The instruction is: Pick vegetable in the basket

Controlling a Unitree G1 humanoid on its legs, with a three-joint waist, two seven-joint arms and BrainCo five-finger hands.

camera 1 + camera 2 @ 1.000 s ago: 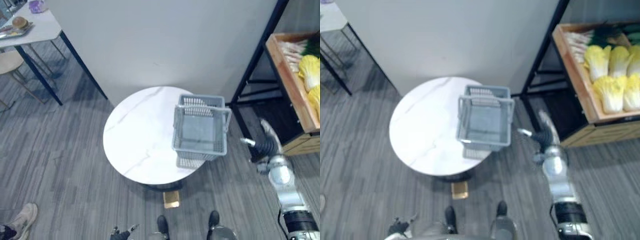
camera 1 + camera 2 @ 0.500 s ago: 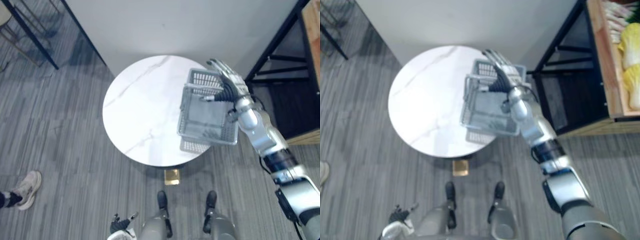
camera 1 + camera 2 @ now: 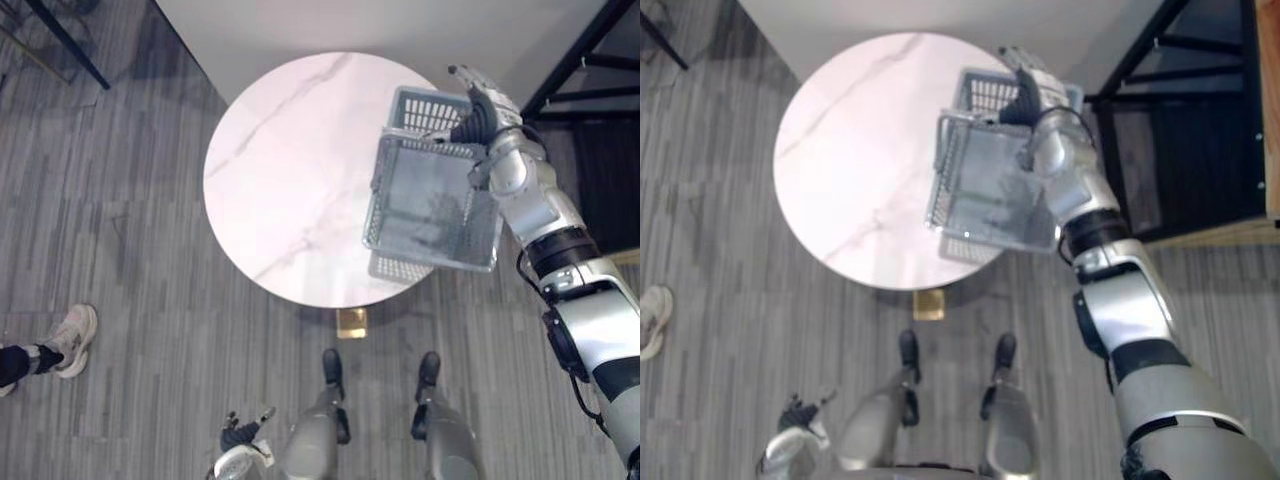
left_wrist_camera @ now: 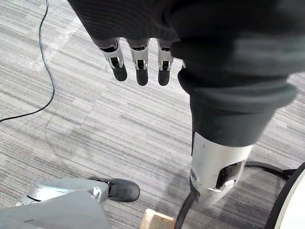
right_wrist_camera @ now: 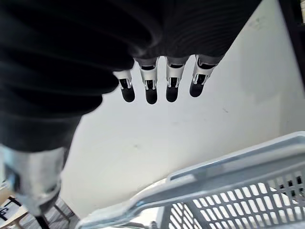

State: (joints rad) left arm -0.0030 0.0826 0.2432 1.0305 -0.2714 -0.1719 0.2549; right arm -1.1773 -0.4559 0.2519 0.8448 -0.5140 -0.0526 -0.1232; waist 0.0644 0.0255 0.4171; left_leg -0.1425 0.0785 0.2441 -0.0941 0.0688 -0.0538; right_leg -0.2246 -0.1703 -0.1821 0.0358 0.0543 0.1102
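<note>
Grey plastic mesh basket (image 3: pixel 430 215) sits at the 3 o'clock edge of the round white marble-patterned table (image 3: pixel 290 160), its handle lying across the far part. My right hand (image 3: pixel 485 110) hovers over the basket's far rim at 12 o'clock, fingers (image 5: pixel 151 93) straight and spread, holding nothing. I cannot tell whether it touches the rim. My left hand (image 3: pixel 238 437) hangs low at 6 o'clock above the grey striped floor (image 3: pixel 130 250), its fingers loose and empty.

A black metal shelf frame (image 3: pixel 580 50) stands at 2 o'clock, just beside my right forearm. A small tan block (image 3: pixel 350 322) lies under the table's 6 o'clock edge. A person's light shoe (image 3: pixel 72 335) rests at 8 o'clock, well apart.

A second ago my right hand was beside the table near the shelf. Since then it has moved across over the basket. My head has moved too, so the whole view has shifted, while the basket keeps its place on the table.
</note>
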